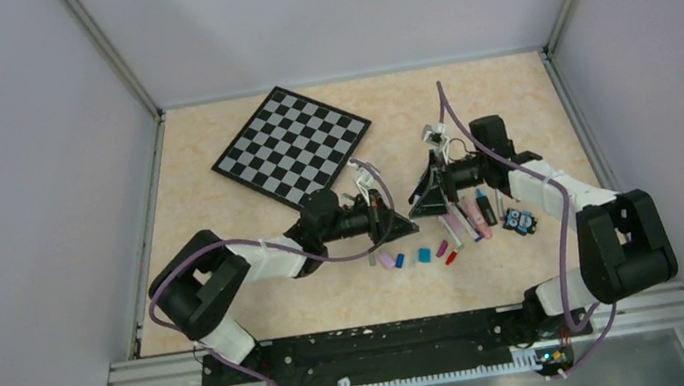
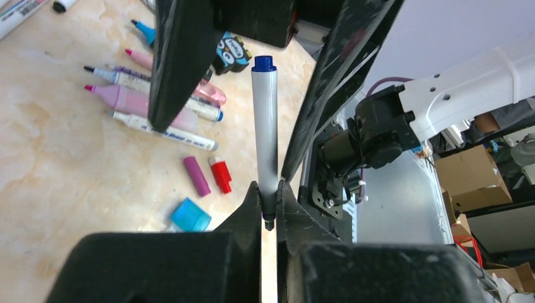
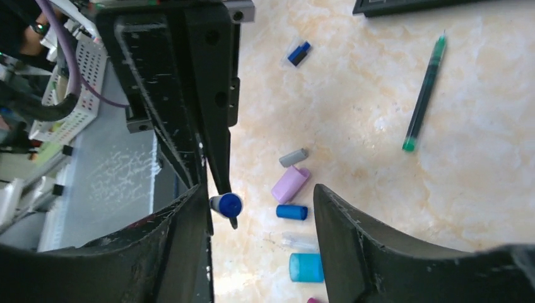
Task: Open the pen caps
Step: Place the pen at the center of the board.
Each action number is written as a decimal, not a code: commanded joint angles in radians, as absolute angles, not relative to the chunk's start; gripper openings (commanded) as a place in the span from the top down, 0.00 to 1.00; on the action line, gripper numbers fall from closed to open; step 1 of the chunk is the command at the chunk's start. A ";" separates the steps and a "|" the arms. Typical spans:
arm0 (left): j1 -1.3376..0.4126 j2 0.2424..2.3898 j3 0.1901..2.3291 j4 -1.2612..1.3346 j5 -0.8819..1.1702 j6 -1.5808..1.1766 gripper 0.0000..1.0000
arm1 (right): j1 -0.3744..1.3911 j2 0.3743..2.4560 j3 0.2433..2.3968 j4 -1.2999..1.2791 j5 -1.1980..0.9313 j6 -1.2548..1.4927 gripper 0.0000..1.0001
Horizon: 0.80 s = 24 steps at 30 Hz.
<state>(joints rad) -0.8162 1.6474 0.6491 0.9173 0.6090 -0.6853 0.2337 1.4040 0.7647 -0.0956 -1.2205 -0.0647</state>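
Observation:
My left gripper [image 2: 269,191] is shut on the lower end of a white pen [image 2: 265,126], which it holds up off the table. The pen's blue end plug is on its far end. My right gripper [image 3: 258,192] is open around that blue plug [image 3: 227,205], which sits close to its left finger. In the top view the two grippers, left [image 1: 401,222] and right [image 1: 427,197], meet tip to tip. Loose caps lie below: pink [image 3: 291,184], blue [image 3: 292,212], teal [image 3: 306,267], grey [image 3: 293,157], red [image 2: 220,175].
Several uncapped pens and pink highlighters [image 2: 158,104] lie side by side by the right arm, beside a black-and-blue owl figure [image 1: 521,220]. A green pen [image 3: 425,95] lies apart. The checkered board [image 1: 291,145] is at the back left.

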 commanded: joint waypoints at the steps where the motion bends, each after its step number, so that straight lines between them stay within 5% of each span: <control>1: -0.779 1.570 0.598 0.836 0.667 -0.681 1.00 | 0.229 1.361 0.875 -0.416 -1.216 -0.480 0.38; 8: -0.762 1.491 0.569 0.673 0.725 -0.644 1.00 | 0.205 1.305 0.869 -0.596 -1.252 -0.800 0.35; 14: -0.750 1.512 0.636 0.517 0.860 -0.660 1.00 | 0.205 1.270 0.856 -1.020 -1.270 -1.671 0.30; 24: -0.750 1.668 0.769 0.440 1.032 -0.719 1.00 | 0.267 1.208 0.815 -0.888 -1.166 -1.751 0.33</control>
<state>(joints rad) -0.7532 1.6180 0.7067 0.4690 0.9329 -0.6994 0.2222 1.2560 0.8326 -0.9611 -1.1908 -1.6562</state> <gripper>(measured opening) 0.038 0.682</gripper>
